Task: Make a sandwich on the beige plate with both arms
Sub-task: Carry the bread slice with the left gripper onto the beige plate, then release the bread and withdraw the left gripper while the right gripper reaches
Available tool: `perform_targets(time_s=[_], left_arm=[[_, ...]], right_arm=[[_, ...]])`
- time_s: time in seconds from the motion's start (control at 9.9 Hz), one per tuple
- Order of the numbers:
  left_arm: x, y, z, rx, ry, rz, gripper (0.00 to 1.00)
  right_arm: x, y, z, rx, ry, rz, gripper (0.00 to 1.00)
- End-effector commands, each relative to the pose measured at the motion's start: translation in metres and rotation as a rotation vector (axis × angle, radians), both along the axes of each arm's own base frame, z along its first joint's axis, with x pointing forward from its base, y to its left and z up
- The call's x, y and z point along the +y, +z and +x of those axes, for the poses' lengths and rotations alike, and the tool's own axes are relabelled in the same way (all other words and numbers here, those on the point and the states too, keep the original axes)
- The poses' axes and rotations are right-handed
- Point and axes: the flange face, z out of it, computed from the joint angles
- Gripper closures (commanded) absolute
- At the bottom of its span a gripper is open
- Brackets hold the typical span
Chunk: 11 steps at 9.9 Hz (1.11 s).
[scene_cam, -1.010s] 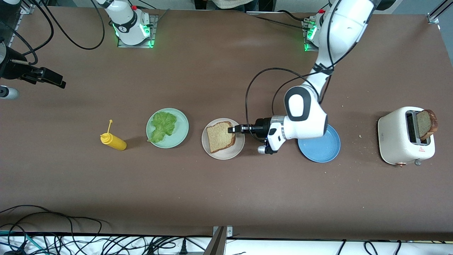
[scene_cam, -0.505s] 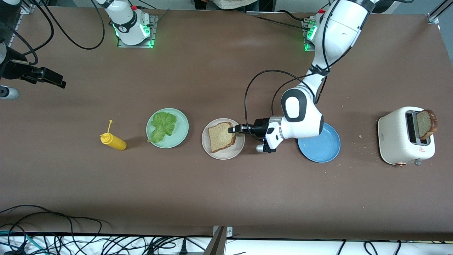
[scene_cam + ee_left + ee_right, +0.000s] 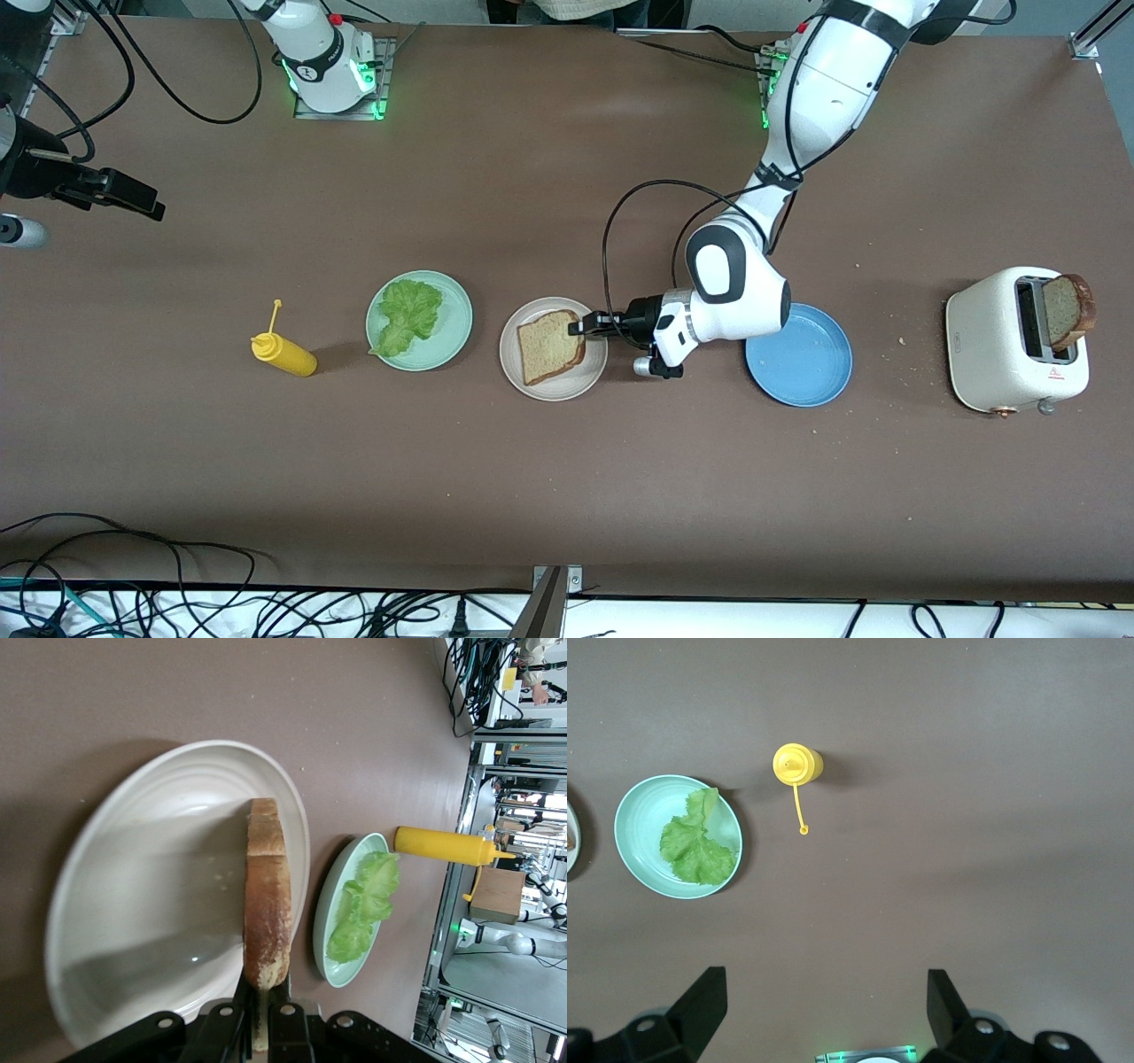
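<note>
The left gripper [image 3: 580, 325] is closed on a corner of the bread slice [image 3: 549, 346], holding it over the beige plate [image 3: 567, 385]; the wrist view shows the slice edge-on, so its contact with the plate is unclear. The lettuce [image 3: 408, 315] lies on the green plate [image 3: 454, 341] beside the beige plate. The right gripper [image 3: 824, 997] waits, fingers spread wide and empty, above the table near the yellow bottle [image 3: 797, 764].
</note>
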Motion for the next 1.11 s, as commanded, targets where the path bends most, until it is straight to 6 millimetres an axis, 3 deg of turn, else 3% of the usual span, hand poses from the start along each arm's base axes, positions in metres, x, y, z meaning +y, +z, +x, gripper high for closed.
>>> perform_targets(time_s=[0.0,0.1,0.2,0.3,0.4,0.71,1.01], left_arm=[[-0.004,-0.006,-0.003,-0.04,0.015,0.006,1.0],[-0.002,-0.006,-0.002,-0.058,0.006,0.007,1.0],[0.002,-0.006,0.0,-0.089,-0.009,0.008,0.81],[0.005,-0.009,-0.001,-0.119,-0.034,0.015,0.24],[0.015,-0.011,0.001,-0.113,-0.023,0.02,0.0],[0.041,-0.006,0.004,-0.104,0.002,0.028,0.0],[0.08,0.02,0.017,-0.13,-0.064,0.065,0.0]], right_arm=[[-0.002,0.003,-0.007,-0.011,0.0,0.018,0.0],[-0.002,0.002,-0.006,-0.012,0.001,0.018,0.0],[-0.002,0.002,-0.006,-0.012,0.001,0.018,0.0],[-0.001,0.002,-0.006,-0.015,0.003,0.018,0.0],[-0.001,0.002,-0.005,-0.015,0.001,0.018,0.0],[0.007,-0.001,0.0,-0.032,0.016,0.02,0.0],[0.023,-0.018,0.017,-0.06,0.045,0.023,0.0]])
